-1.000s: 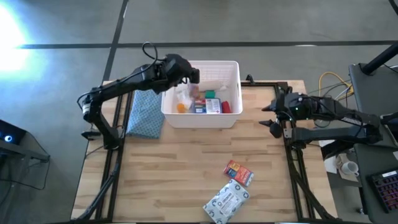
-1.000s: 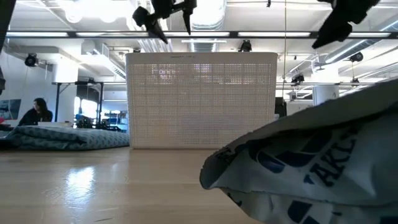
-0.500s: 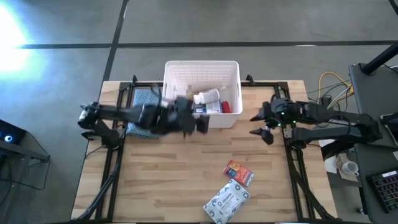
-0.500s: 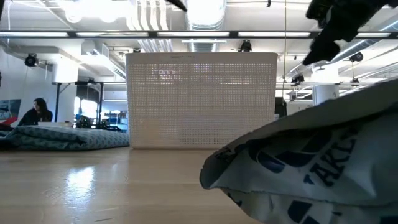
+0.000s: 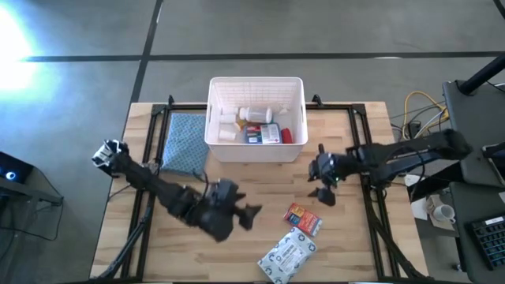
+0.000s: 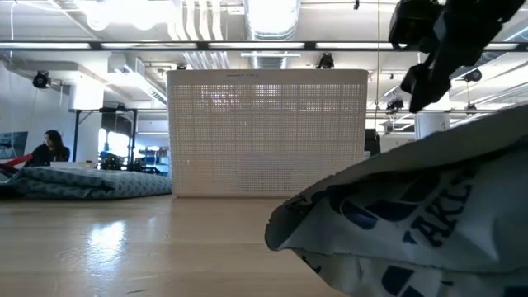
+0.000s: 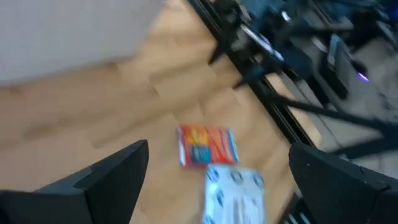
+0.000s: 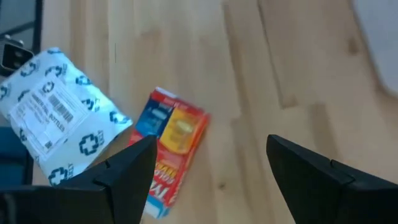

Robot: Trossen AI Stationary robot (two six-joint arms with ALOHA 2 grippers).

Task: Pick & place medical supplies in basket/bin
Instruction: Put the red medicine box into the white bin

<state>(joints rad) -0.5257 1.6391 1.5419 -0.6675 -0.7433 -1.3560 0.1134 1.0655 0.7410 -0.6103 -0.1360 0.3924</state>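
Both grippers, left gripper and right gripper, spread empty; orange box at your 5 o'clock looks light, stiff—pinch long edges; pack soft, crinkly.

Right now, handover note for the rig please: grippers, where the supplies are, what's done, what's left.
Left gripper: open, empty, above the table's near middle, pointing toward the loose items.
Right gripper: open, empty, just beyond the orange box.
White bin: at the table's far edge, already holding several supplies, among them a white bottle and a blue-white box.
Left to do: the orange box and the white pack with blue crosses, lying side by side on the wood near the front edge.
Blue cloth lies left of the bin; not part of the job.
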